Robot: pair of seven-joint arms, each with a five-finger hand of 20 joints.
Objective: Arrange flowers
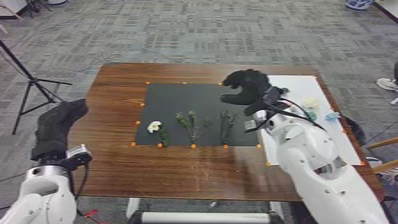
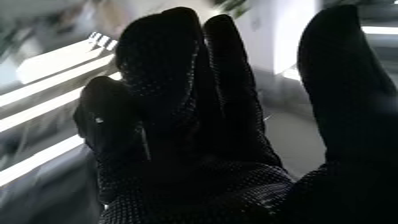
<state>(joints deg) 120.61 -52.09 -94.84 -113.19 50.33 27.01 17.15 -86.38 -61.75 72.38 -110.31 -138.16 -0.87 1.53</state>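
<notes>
While your right hand (image 1: 256, 90) hangs loosely spread, empty, at upper right, your relaxed left hand (image 1: 59, 122) is at left. Stems (image 1: 192, 121) lie mid-frame.

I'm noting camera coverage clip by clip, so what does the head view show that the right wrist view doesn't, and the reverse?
From the head view: a white flower and green stems on a dark mat, the brown table, a white board at its right side, and the left hand at the left.
From the right wrist view: bright strips and a bit of green, too little to identify.
Both: the right hand in its black glove.
</notes>
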